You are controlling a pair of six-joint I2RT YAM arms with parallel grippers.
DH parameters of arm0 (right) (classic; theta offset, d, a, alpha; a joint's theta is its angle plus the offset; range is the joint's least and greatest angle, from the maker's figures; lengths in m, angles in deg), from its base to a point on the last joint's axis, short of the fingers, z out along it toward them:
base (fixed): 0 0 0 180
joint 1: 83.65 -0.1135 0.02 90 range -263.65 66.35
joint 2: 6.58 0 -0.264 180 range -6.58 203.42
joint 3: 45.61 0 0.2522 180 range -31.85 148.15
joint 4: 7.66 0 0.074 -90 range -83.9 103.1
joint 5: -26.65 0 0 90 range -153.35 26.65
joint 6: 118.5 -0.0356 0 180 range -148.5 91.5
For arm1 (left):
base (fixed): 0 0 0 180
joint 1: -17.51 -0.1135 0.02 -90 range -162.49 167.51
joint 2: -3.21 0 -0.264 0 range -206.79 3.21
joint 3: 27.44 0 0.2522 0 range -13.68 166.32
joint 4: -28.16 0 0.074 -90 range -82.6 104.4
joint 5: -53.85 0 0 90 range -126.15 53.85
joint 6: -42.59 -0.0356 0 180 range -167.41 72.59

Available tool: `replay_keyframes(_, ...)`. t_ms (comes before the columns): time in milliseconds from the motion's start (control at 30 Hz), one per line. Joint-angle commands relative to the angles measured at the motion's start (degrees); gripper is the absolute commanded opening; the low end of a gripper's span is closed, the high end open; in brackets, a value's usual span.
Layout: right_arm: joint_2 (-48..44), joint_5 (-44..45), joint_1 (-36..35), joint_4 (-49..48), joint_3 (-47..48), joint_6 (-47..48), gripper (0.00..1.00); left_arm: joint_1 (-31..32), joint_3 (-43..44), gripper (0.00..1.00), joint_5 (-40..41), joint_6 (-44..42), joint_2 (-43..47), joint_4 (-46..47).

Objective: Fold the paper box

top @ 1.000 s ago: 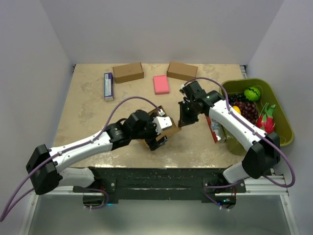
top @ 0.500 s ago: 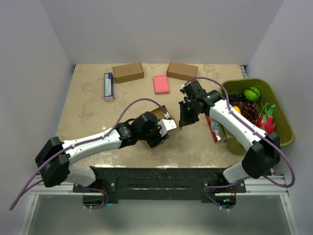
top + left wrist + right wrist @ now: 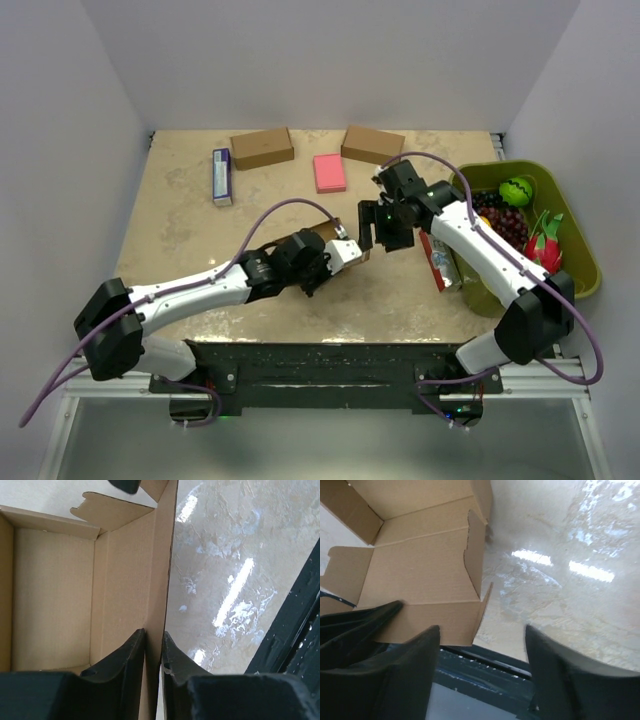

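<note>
The paper box [image 3: 322,233] lies partly folded at the table's middle, mostly hidden under my left arm. My left gripper [image 3: 340,258] is shut on it. In the left wrist view the two fingers pinch an upright side wall [image 3: 154,635], with the brown inside of the box [image 3: 60,590] to their left. My right gripper [image 3: 373,236] stands open just right of the box. In the right wrist view its fingers [image 3: 482,630] are wide apart with nothing between them. The box's flaps [image 3: 420,565] lie above and beside its left finger.
Two ready-made brown boxes [image 3: 262,147] [image 3: 372,144] and a pink pad [image 3: 329,172] sit along the back. A blue-and-white carton [image 3: 222,176] lies at the back left. A green bin [image 3: 578,250] with fruit stands at the right, a red carton [image 3: 440,262] beside it.
My left gripper has closed onto the box's side wall. My right gripper has opened and let go of the box.
</note>
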Motion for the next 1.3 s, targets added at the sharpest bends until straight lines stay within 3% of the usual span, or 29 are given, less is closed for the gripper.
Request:
replay_keyframes(0,-2.6,3.4,3.3,-0.4,4.0,1.3,0.81,-0.9,5.1,0.22,2.6,4.2,0.0,1.1)
replay_keyframes(167,-8.6,3.5,7.8,-4.2,3.5,1.1,0.93,-8.6,10.1,0.22,-4.7,14.5,-1.2,0.7)
replay_keyframes(400,-13.8,1.5,8.4,-8.9,-2.4,1.3,0.95,-21.6,8.9,0.27,-20.9,31.6,-2.6,10.3)
replay_keyframes(600,-23.1,-6.2,8.3,-18.9,-19.9,1.1,0.94,-25.8,5.9,0.26,-27.2,43.1,-6.5,21.7)
replay_keyframes(700,-29.1,-11.4,8.4,-27.0,-28.6,-1.4,0.94,-27.5,6.6,0.26,-28.2,45.0,-8.5,24.6)
replay_keyframes(833,-32.0,-14.7,8.3,-32.9,-33.6,-4.9,0.96,-30.3,6.4,0.27,-32.3,48.0,-12.1,28.7)
replay_keyframes(1067,-30.4,-11.6,4.7,-34.8,-33.2,-8.4,0.96,-32.9,9.7,0.55,-29.1,42.5,-10.3,24.4)
replay_keyframes(1267,-24.6,-4.4,-6.2,-39.6,-31.3,-13.4,0.96,-36.9,11.4,0.80,-25.5,36.1,-7.0,18.1)
